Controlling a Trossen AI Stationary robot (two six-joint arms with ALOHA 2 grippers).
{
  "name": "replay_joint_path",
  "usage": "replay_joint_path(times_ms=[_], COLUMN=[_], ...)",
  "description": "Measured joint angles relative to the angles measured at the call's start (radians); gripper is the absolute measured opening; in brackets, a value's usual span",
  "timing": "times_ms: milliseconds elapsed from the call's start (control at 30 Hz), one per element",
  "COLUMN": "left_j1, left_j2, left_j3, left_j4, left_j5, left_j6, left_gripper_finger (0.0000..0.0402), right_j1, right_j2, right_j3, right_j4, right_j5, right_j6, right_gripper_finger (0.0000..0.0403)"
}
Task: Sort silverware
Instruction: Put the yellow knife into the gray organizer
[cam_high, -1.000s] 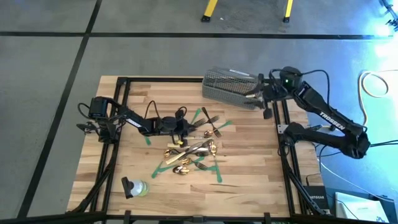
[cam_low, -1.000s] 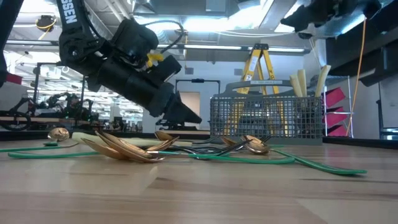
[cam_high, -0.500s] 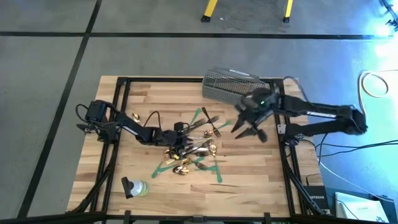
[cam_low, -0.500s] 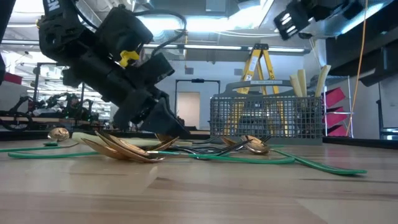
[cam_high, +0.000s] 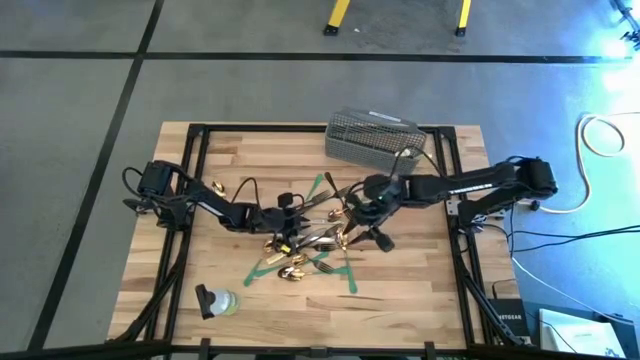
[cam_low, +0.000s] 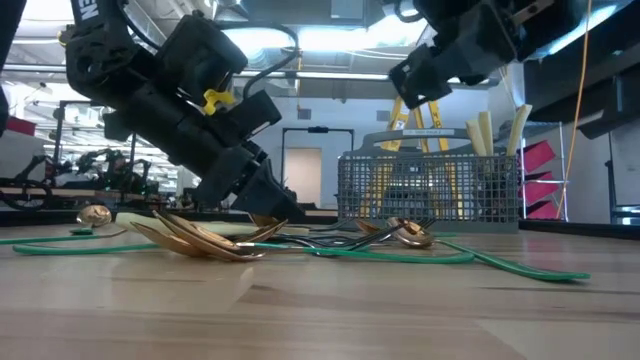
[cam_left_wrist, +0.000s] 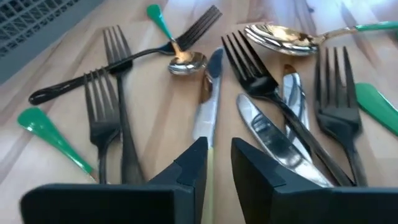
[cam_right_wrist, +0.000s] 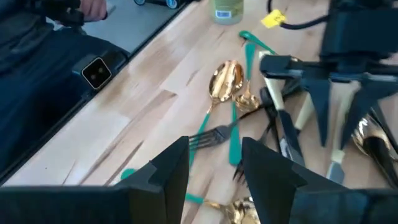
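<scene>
On the left of the tabletop, near the front edge, I see a small green bottle standing upright, well apart from everything else. My left pincer is down at the left edge of the silverware, its fingers parted by only a narrow gap. A cream-handled knife runs up between them, but I cannot tell whether they touch it. The silverware lies in a loose pile at the middle of the tabletop: gold spoons, dark forks and knives overlapping each other, some with green handles. My right pincer hangs above the right side of the pile, fingers moderately apart and holding nothing. Behind it, at the far edge of the tabletop, stands the grey wire mesh basket, with cream handles sticking up out of it.
</scene>
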Motion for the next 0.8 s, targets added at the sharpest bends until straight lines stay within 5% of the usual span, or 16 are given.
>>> replay_joint_path(times_ms=[367, 800], left_j1=[0.035, 0.103], left_j2=[0.000, 0.001], left_j3=[0.000, 0.000], left_j4=[-0.027, -0.055], left_j5=[0.065, 0.195], left_j6=[-0.033, -0.020], left_gripper_finger=[0.0165, 0.0175], right_j1=[0.095, 0.120], right_j2=[0.078, 0.141], right_j3=[0.000, 0.000], right_j4=[0.218, 0.282], right_j5=[0.056, 0.101], right_j6=[0.022, 0.038], right_gripper_finger=[0.0131, 0.0131])
